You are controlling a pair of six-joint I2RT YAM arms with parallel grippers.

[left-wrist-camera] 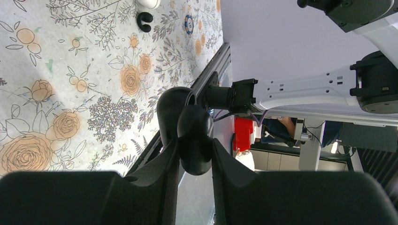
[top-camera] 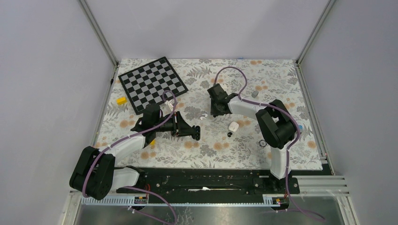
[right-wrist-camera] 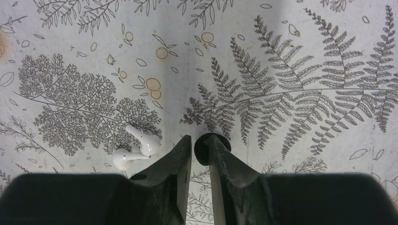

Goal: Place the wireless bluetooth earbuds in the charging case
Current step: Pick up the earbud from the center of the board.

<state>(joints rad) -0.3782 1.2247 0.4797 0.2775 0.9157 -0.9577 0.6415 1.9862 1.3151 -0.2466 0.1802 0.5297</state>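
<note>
Right tool: fingers drawn nearly together, just over a small black round piece, by its look a black earbud. Resting on the flowered worktop, it seems.

Just to its left on the cloth: a pair of white stemmed buds, lying loose and touching each other.

Charging case: rests on the worktop, from the right tool toward the arm bases and a little to the right. Right arm is the nearer one. The case reads as a roundish blob from above, so no long axis is clear. Lid up or down: cannot tell. Sockets and what they hold: not visible.

Second earbud: on the cloth just beside the case, on its near side.

Left tool: clenched on a black oval piece, with another rounded black lobe behind it. It sits farther from the case.

Judgement: the carry runs back toward the bases, and the lid needs checking first.
</note>
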